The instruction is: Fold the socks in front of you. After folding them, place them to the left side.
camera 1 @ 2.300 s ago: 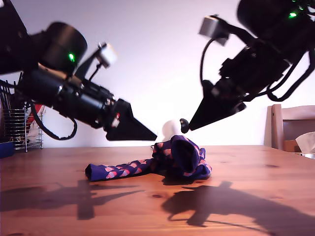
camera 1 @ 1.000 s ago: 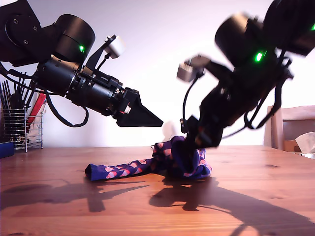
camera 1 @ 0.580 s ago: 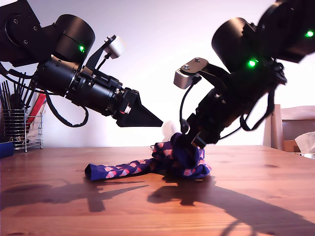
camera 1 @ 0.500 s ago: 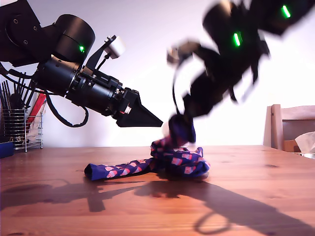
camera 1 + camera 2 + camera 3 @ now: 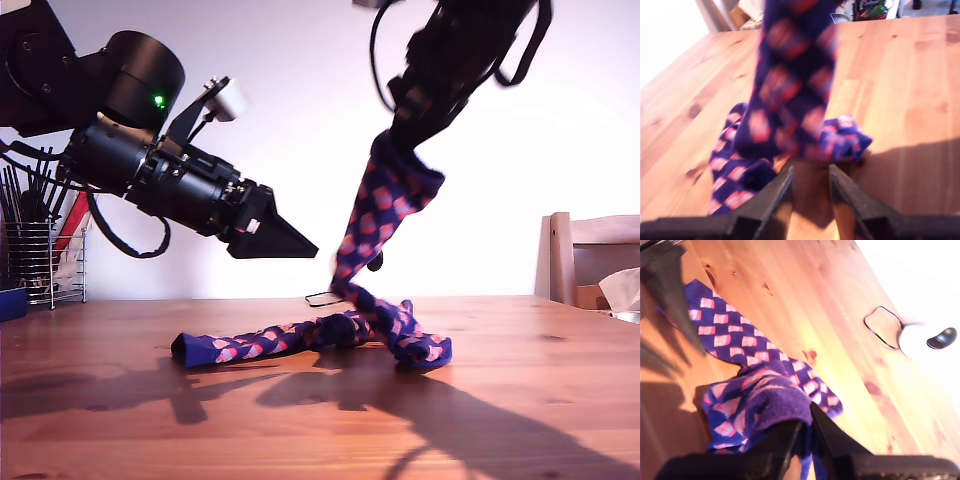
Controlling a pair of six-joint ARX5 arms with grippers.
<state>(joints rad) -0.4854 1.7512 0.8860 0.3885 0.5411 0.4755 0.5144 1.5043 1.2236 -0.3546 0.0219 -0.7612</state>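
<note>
One of the socks [image 5: 258,343], navy-purple with pink blocks, lies flat on the wooden table [image 5: 120,420]. The other sock [image 5: 385,205] hangs from my second gripper [image 5: 402,128], raised high at the exterior view's right, its lower end trailing on the table. The second wrist view shows that gripper [image 5: 805,426] shut on the sock's purple cuff [image 5: 782,407], above the flat sock [image 5: 727,332]. My first gripper [image 5: 306,249] hovers at the exterior view's left, pointing at the hanging sock. In its own view it [image 5: 810,174] stands slightly open and empty, just short of the hanging sock [image 5: 795,75].
A wire utensil rack [image 5: 40,255] stands at the exterior view's far left, a wooden chair [image 5: 590,255] at its right. A thin black cable loop [image 5: 882,326] lies on the table behind the socks.
My second gripper came down onto the bunched sock, shut on it and rose, stretching it upward. My first gripper stayed nearly in place, dipping slightly.
</note>
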